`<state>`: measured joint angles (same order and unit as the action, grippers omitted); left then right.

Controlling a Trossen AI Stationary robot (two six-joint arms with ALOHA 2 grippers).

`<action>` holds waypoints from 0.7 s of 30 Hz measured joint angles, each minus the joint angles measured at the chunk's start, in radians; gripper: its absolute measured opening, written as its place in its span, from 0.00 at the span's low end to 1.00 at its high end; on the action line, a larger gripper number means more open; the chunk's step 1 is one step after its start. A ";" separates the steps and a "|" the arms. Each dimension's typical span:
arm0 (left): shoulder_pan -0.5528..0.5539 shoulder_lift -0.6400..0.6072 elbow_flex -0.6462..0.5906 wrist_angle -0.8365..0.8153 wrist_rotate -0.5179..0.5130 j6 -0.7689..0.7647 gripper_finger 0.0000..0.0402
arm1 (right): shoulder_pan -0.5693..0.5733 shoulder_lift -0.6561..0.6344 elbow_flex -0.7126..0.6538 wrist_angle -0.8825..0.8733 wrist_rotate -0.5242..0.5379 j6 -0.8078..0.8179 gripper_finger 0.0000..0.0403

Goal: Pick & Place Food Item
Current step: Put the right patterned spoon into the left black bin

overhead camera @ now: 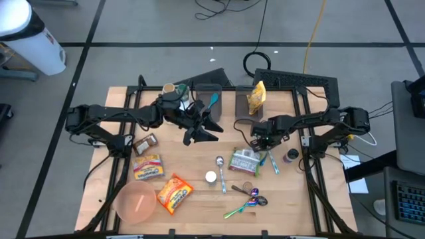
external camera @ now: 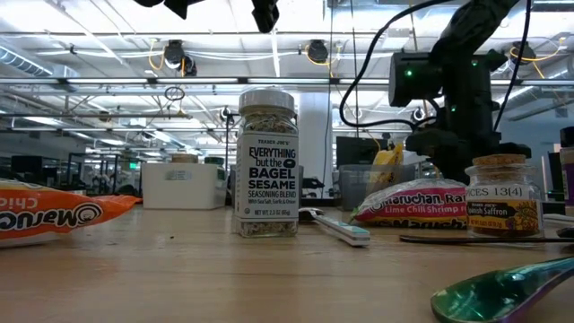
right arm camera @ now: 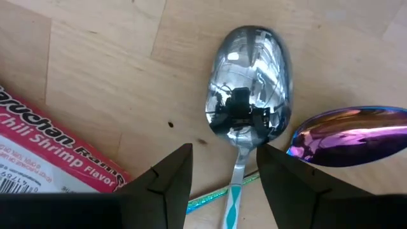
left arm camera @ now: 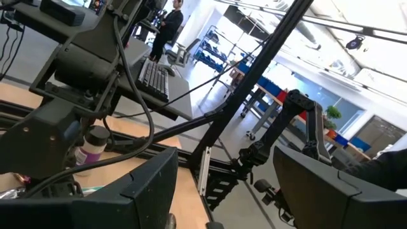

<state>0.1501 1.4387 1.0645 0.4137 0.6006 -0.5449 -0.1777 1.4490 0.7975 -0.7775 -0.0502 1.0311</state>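
Note:
A Maruchan lime chili shrimp ramen packet (overhead camera: 244, 160) (right arm camera: 51, 146) lies flat on the wooden table at centre right. My right gripper (overhead camera: 262, 141) (right arm camera: 222, 152) hangs open just beyond its far right corner, pointing down. Its fingers stand on either side of the neck of a silver spoon (right arm camera: 249, 83) with a teal handle and touch nothing. My left gripper (overhead camera: 199, 133) (left arm camera: 222, 191) is held level and high over the table's far middle, open, with nothing between its fingers.
Two orange ramen packets (overhead camera: 174, 192) (overhead camera: 147, 166) and a pink bowl (overhead camera: 136, 201) lie at the near left. A bagel seasoning jar (external camera: 266, 161), iridescent spoons (overhead camera: 249, 199) and a saffron jar (external camera: 502, 196) stand around the packet. A yellow bag (overhead camera: 256, 97) sits in a far bin.

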 joint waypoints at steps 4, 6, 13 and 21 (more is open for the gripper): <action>-0.001 0.000 0.000 -0.001 0.000 0.001 0.67 | -0.006 0.000 0.000 -0.001 -0.003 -0.006 0.39; -0.001 0.000 0.000 -0.002 0.000 0.001 0.67 | -0.006 0.000 0.000 -0.001 -0.002 -0.014 0.36; 0.000 0.000 0.000 -0.008 0.000 0.000 0.67 | -0.006 0.000 -0.016 0.005 -0.004 -0.025 0.23; 0.000 0.000 0.000 -0.047 -0.001 -0.003 0.67 | -0.006 -0.003 -0.071 0.026 -0.046 -0.003 0.10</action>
<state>0.1497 1.4387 1.0641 0.3672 0.5997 -0.5476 -0.1834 1.4460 0.7270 -0.7513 -0.0959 1.0280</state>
